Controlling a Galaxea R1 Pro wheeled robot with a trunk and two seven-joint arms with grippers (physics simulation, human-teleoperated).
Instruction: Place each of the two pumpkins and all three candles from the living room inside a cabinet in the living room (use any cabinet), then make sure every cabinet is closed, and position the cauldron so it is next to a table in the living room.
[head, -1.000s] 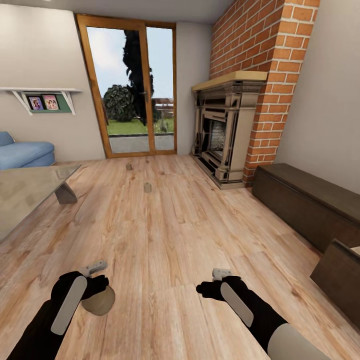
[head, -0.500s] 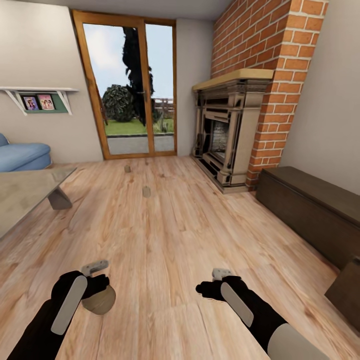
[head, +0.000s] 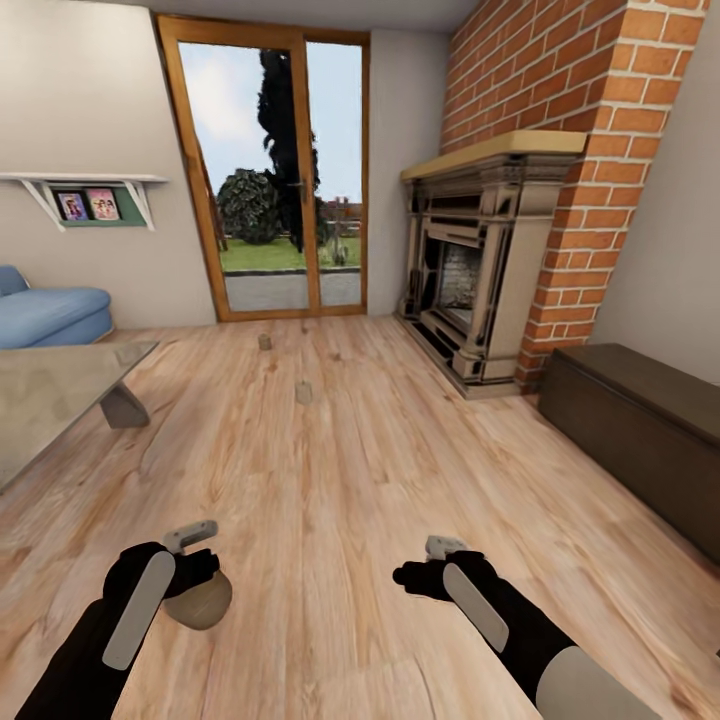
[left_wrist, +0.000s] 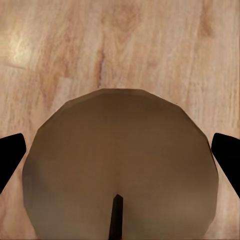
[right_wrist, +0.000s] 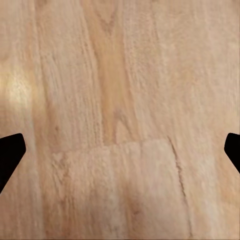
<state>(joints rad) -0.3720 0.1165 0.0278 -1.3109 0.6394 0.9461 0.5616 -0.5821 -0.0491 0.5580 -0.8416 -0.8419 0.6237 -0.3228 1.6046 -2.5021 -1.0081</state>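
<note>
Left gripper at 7 o'clock carries a candle between its jaws; right gripper, jaws spread, holds nothing. Keep the candle level while driving toward the candles ahead

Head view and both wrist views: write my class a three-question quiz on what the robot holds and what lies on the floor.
1. True or false: the left gripper holds a candle.
2. How many more candles stand on the floor ahead?
3. What does the right gripper hold: A a pumpkin, B nothing, C a candle?

Key: 1 true. 2 two: a near candle and a far candle. 3 B.
</note>
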